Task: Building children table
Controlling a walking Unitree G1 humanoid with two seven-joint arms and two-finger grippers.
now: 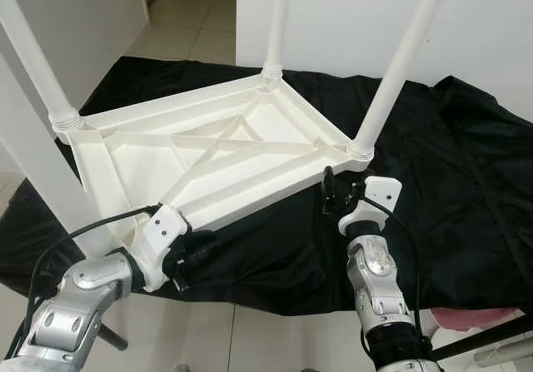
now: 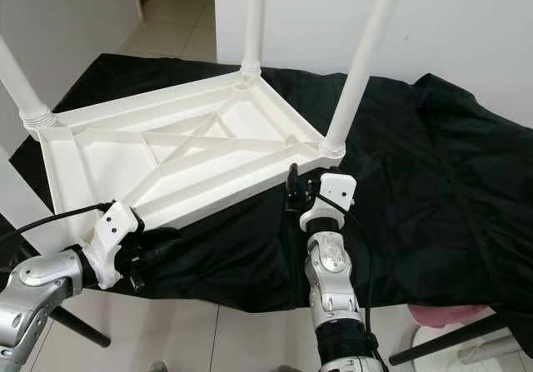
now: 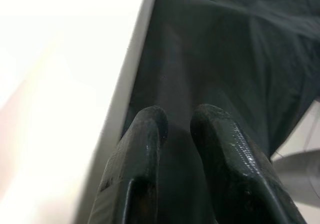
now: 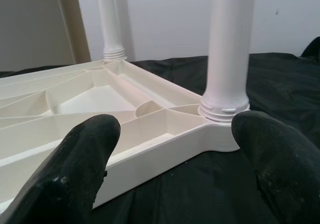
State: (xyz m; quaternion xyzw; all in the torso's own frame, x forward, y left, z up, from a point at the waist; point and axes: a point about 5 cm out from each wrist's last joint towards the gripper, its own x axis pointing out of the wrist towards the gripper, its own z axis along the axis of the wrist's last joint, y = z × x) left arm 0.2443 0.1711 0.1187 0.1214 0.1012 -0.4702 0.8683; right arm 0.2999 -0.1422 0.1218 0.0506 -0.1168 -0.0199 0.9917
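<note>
My left claw nearly closed, empty, beside the upturned white table, leg tops cropped, my right claw wide open, empty, leg at one o'clock

No legible text, labels, brand marks, numbers or signs found in any view. The white plastic tabletop, its legs and the black cloth carry no readable markings.
</note>
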